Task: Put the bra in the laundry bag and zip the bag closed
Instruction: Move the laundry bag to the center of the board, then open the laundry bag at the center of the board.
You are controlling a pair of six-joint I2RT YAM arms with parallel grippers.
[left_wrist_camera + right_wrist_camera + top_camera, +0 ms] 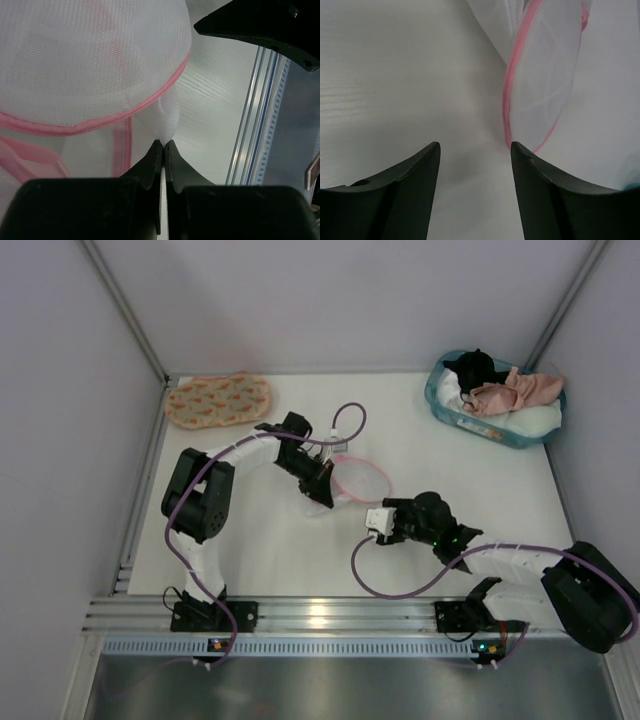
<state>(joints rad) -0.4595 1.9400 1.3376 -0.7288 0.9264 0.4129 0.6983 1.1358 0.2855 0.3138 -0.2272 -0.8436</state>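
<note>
The left gripper [163,145] is closed, pinching a fold of white mesh on the laundry bag [90,65]. The right gripper [475,145] is parted and empty, with the bag just beyond one finger. The bra [515,390] lies in the teal basket [435,405], well apart from both.

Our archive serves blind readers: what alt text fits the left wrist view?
The left gripper, shut, pinches the white mesh of the laundry bag near its pink zipper rim. The white table and a metal rail lie to the right.
</note>
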